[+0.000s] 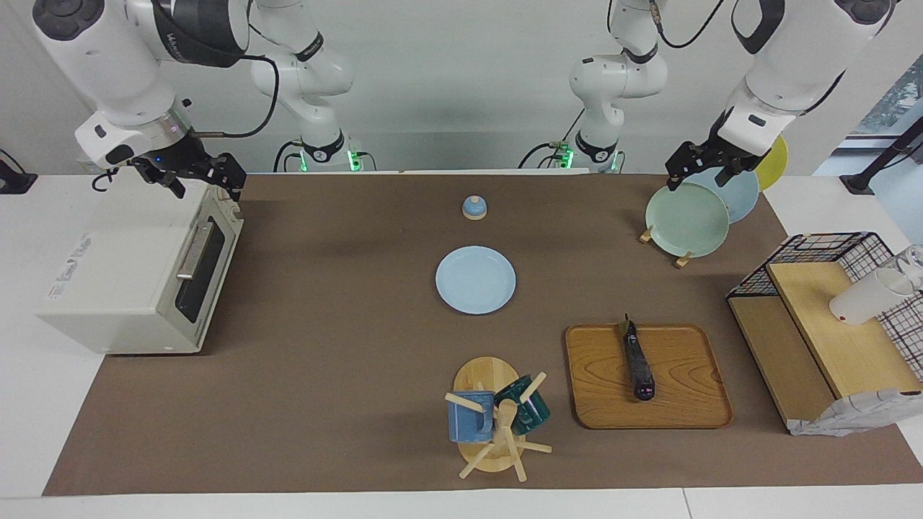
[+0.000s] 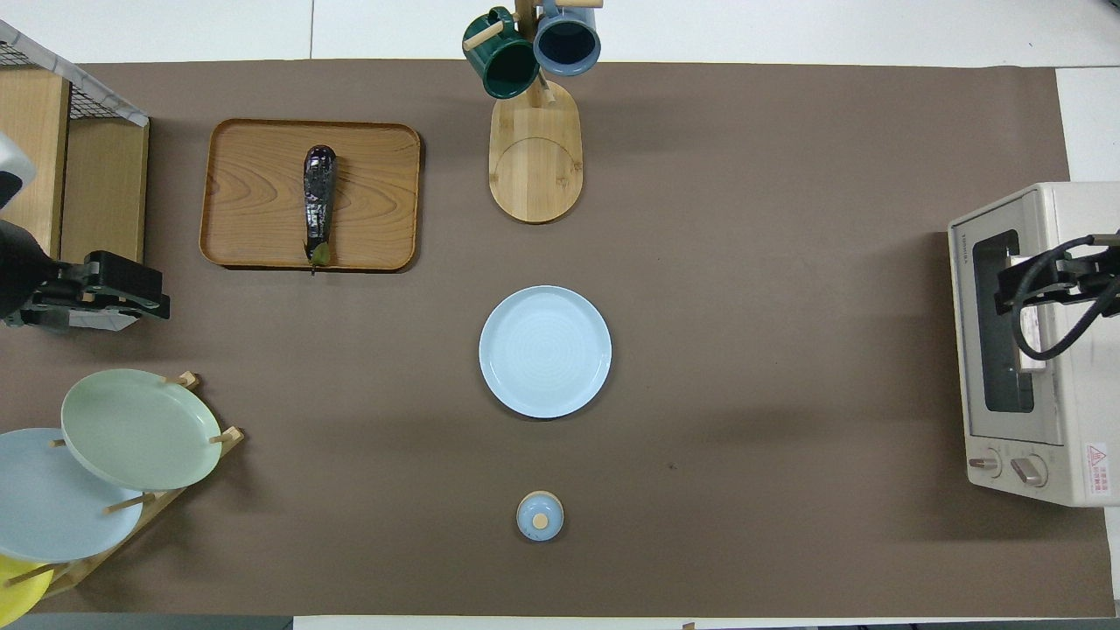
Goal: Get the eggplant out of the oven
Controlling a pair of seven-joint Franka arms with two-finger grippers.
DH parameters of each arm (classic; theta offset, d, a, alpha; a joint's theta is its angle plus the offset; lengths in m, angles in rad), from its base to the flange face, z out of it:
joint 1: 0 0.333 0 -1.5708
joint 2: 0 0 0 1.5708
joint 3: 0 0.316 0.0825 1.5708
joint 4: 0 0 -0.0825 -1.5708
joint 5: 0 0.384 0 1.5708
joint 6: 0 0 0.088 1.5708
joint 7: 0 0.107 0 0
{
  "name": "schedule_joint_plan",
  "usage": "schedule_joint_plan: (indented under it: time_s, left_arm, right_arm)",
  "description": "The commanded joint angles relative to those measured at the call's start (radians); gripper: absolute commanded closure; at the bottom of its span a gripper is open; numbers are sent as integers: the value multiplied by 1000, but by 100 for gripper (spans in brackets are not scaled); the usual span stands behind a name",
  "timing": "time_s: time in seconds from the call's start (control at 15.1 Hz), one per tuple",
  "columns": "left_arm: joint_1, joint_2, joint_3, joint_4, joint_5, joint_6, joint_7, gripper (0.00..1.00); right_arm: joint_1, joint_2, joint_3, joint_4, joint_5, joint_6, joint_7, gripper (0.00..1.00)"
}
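Observation:
The eggplant (image 1: pixel 637 357) (image 2: pixel 318 203), dark and glossy with a green stem tip, lies lengthwise on a wooden tray (image 1: pixel 685 404) (image 2: pixel 376 192) toward the left arm's end of the table. The cream oven (image 1: pixel 122 281) (image 2: pixel 1076 219) stands at the right arm's end with its glass door shut. My right gripper (image 1: pixel 205 186) (image 2: pixel 1006 284) hangs open over the oven's top edge by the door, holding nothing. Raised over the plate rack, my left gripper (image 1: pixel 696 173) (image 2: pixel 157 293) is open and empty.
A light blue plate (image 1: pixel 475 280) lies mid-table, with a small blue lid (image 1: pixel 474 207) nearer the robots. A mug tree (image 1: pixel 497 422) stands beside the tray. The plate rack (image 1: pixel 689 220) and a wire shelf (image 1: pixel 829 317) with a white cup (image 1: pixel 862 299) fill the left arm's end.

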Motion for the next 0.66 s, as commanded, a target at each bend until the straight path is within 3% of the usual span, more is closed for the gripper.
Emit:
schedule_joint_plan:
  time_s: [0.0, 0.59]
  left_arm:
    - [18, 6, -18, 11, 12, -12, 22, 0]
    - [25, 6, -18, 5, 6, 0, 26, 0]
  right_arm:
    - [-6, -15, -3, -15, 23, 14, -2, 0]
    - [-6, -15, -3, -15, 23, 14, -2, 0]
